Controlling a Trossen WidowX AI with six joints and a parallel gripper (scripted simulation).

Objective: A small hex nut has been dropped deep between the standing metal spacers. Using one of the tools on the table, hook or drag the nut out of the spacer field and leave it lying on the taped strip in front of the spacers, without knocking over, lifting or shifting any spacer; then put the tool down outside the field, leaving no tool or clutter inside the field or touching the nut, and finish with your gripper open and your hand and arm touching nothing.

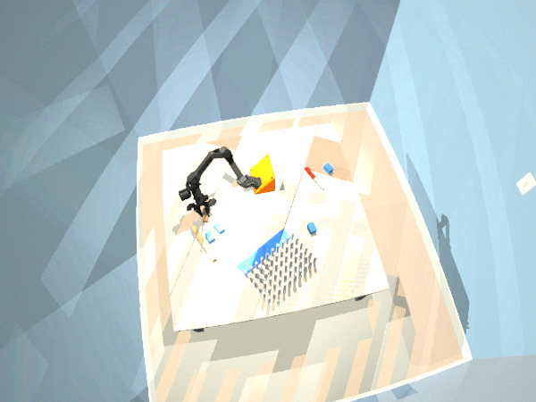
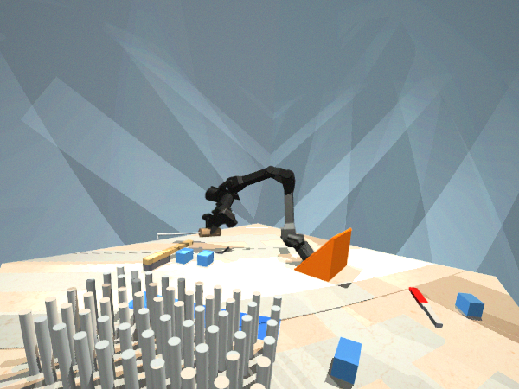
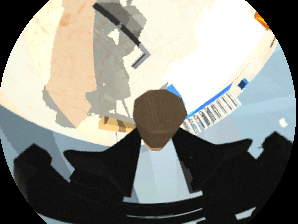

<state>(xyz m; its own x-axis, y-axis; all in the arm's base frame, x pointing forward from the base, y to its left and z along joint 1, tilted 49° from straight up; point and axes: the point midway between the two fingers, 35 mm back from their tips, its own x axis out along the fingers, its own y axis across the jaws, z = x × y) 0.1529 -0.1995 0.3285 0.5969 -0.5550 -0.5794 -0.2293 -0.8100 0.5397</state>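
My gripper [image 1: 204, 213] [image 2: 211, 229] [image 3: 156, 127] is shut on the wooden handle [image 1: 205, 217] [image 2: 209, 232] [image 3: 159, 112] of a hook tool. It holds the tool above the table's left side, away from the spacers. In the exterior view a thin pale rod reaches left from the handle and ends in a short downward bend. The grey metal spacers [image 1: 284, 268] [image 2: 188, 341] stand upright in rows. The blue taped strip [image 1: 264, 251] [image 2: 259, 323] lies along their arm-side edge. The hex nut cannot be made out among the spacers. A red-handled tool [image 1: 310, 172] [image 2: 419, 295] lies on the table.
Two blue blocks [image 1: 210, 237] [image 2: 184, 255] lie beside a yellow bar [image 1: 196, 233] [image 2: 166, 254] [image 3: 115, 123] near the gripper. Another blue block [image 1: 312, 228] [image 2: 346, 360] is beside the spacers, and one [image 1: 329, 168] [image 2: 470, 305] is near the red-handled tool. An orange-yellow wedge [image 1: 263, 171] [image 2: 333, 258] stands at the arm's base.
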